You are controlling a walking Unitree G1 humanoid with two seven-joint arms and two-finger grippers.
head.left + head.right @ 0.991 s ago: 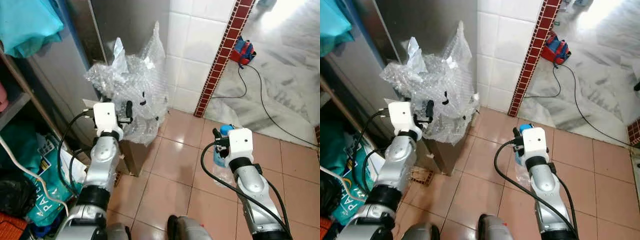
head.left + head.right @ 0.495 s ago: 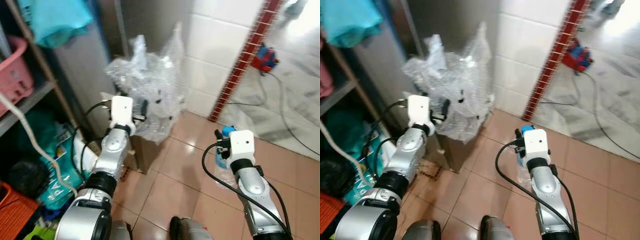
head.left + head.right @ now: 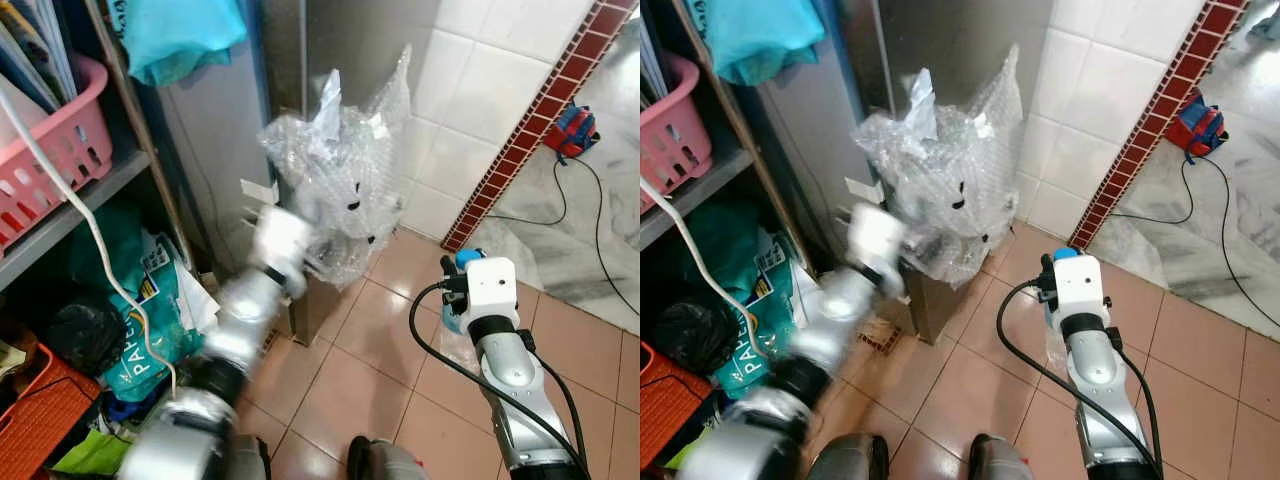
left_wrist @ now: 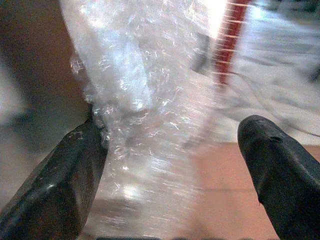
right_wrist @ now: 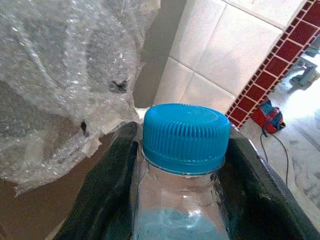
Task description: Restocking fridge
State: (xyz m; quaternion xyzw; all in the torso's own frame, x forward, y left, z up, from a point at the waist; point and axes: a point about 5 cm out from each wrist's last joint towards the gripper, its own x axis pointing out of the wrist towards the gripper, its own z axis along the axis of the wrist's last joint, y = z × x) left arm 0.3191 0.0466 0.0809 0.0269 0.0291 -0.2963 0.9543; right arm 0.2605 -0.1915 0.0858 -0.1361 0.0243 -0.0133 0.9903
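Since the earlier frame, left gripper (image 4: 172, 165), spread wide, blurs nearer the crumpled clear bubble wrap (image 3: 335, 190); right gripper (image 5: 182, 165) stays clamped on the blue-capped clear plastic bottle (image 5: 184, 150) with a blue label.

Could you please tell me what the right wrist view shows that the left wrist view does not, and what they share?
The right wrist view shows the right pincer shut on a clear bottle just under its blue cap, with white wall tiles behind. The left wrist view shows the left pincer open, one of its fingers touching the wrap. Both show the bubble wrap bundle and the red brick tile strip.
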